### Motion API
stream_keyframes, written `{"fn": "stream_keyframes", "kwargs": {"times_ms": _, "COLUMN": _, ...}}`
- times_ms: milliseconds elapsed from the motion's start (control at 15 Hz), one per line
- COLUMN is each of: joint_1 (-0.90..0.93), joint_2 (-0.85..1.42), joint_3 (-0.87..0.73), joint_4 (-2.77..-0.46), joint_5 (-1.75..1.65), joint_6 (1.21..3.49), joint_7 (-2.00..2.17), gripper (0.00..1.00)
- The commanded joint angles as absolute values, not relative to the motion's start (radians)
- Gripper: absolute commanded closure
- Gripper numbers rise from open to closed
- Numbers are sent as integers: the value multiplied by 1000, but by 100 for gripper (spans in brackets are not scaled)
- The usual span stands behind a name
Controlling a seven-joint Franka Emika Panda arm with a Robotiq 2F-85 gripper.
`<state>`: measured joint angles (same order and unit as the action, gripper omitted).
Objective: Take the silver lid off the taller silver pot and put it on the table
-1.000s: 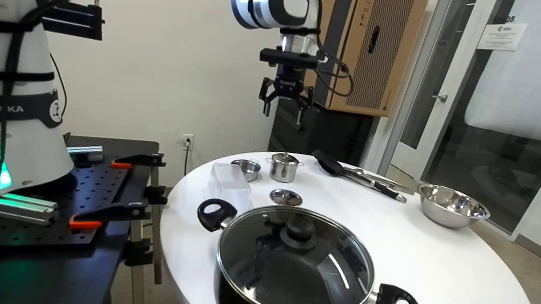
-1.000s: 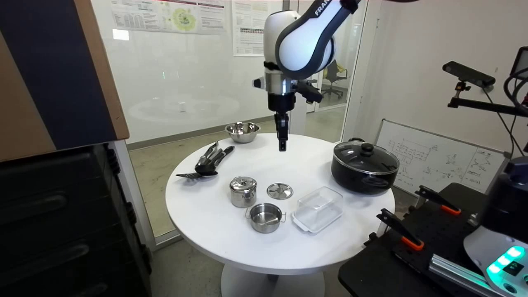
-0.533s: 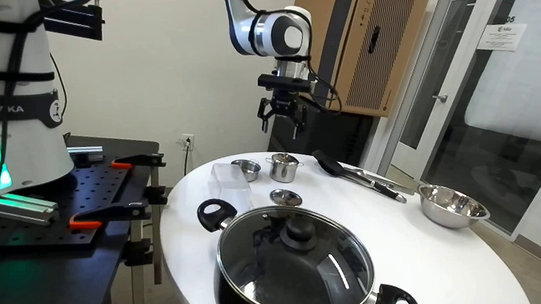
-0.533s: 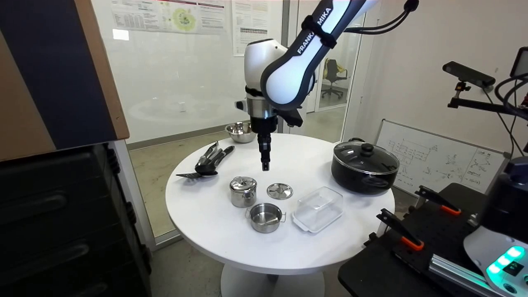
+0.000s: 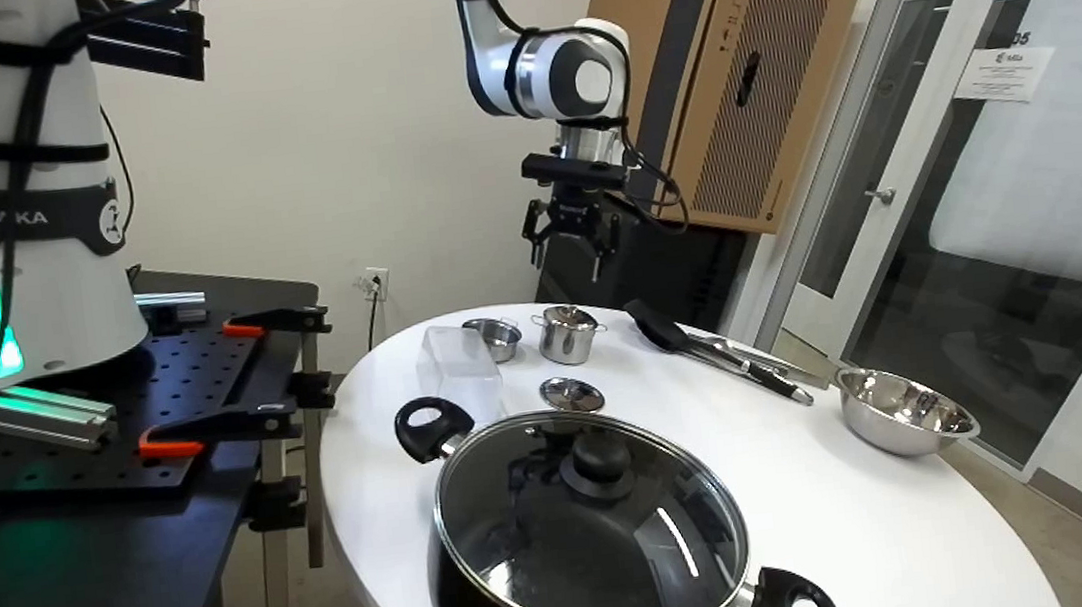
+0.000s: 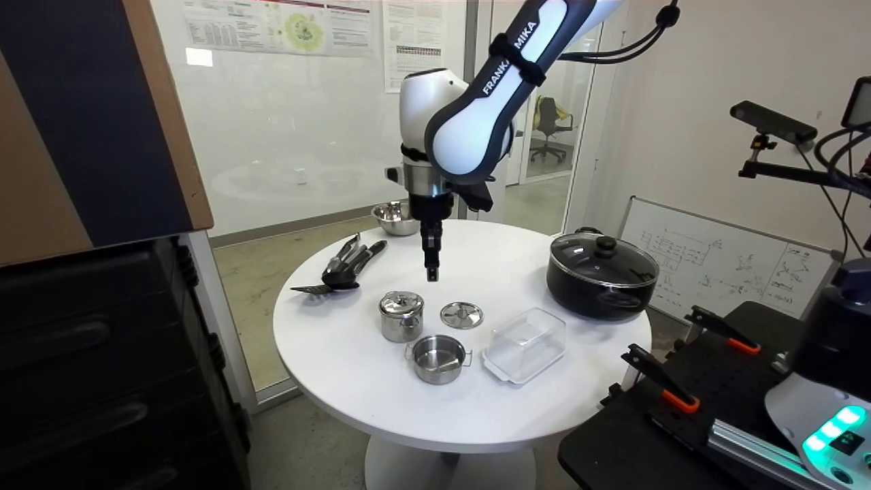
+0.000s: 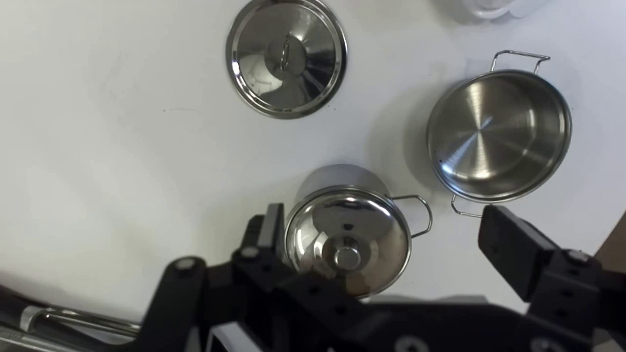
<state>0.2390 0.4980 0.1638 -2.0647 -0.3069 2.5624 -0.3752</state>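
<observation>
The silver lid (image 6: 401, 301) sits on the taller silver pot (image 6: 401, 328), which stands upright on the round white table (image 6: 435, 422). In an exterior view the lid (image 5: 571, 316) and pot (image 5: 566, 343) are near the table's far edge. In the wrist view the lid (image 7: 362, 220) shows a round knob; its lower edge is partly hidden by the gripper, and the pot wall (image 7: 342, 177) shows above it. My gripper (image 7: 384, 227) is open and empty, pointing down, above the table. In both exterior views the gripper (image 5: 565, 266) (image 6: 432, 273) is higher than the lid and touches nothing.
A second silver lid (image 6: 462, 315) lies on the table beside the pot. A shorter open silver pot (image 6: 438, 359), a clear plastic box (image 6: 525, 346), a black pot with glass lid (image 6: 602, 279), utensils (image 6: 343, 271) and a silver bowl (image 6: 393, 219) also stand there. Cardboard boxes (image 5: 739, 82) are behind the arm.
The arm has lowered my gripper towards the table and moved it nearer the taller pot, with only a slight shift in the last half second. The objects have not moved. The gripper stays open.
</observation>
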Motion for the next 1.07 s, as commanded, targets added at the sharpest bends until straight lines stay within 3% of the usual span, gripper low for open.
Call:
{"fn": "stream_keyframes", "kwargs": {"times_ms": 0, "joint_1": 199, "joint_2": 521, "joint_3": 183, "joint_4": -2067, "joint_5": -292, "joint_6": 2600, "joint_7": -393, "gripper": 0}}
{"fn": "stream_keyframes", "kwargs": {"times_ms": 1000, "joint_1": 233, "joint_2": 678, "joint_3": 192, "joint_4": -1923, "joint_5": -307, "joint_6": 2674, "joint_7": -363, "gripper": 0}}
